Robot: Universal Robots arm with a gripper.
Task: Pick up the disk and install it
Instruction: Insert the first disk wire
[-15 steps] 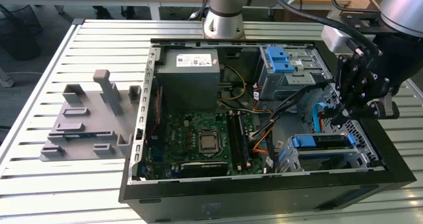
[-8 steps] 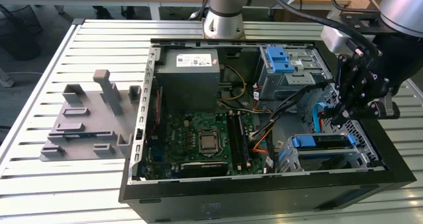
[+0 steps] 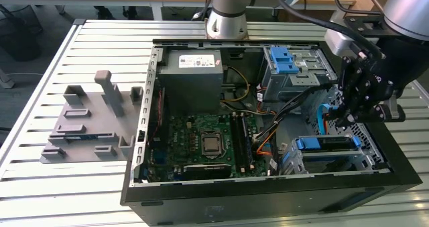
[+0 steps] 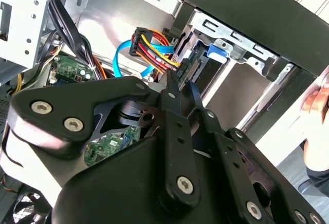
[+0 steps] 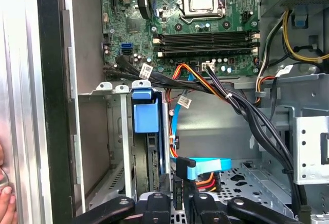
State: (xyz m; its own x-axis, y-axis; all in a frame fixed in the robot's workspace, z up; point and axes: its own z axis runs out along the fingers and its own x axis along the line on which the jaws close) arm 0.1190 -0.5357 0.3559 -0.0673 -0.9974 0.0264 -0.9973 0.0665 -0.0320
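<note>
The disk [image 3: 330, 143] sits in the lower drive cage at the front right of the open computer case, its blue edge frame facing the motherboard. In the first wrist view the disk [image 5: 150, 157] stands edge-on in the cage under its blue tab. My gripper [image 3: 348, 119] hangs just above and behind that cage. In both wrist views its fingers are close together on a black cable connector [image 5: 177, 185] with red, yellow and black wires. In the second wrist view the gripper [image 4: 181, 84] holds this connector at the rear edge of the disk [image 4: 197, 67].
An upper cage with a bare blue latch [image 3: 284, 61] stands behind the gripper. A blue data cable [image 5: 205, 165] and black cable bundles cross the case floor. A person's hand [image 4: 316, 106] rests outside the case wall. A grey fixture [image 3: 87, 121] lies at the exterior view's left.
</note>
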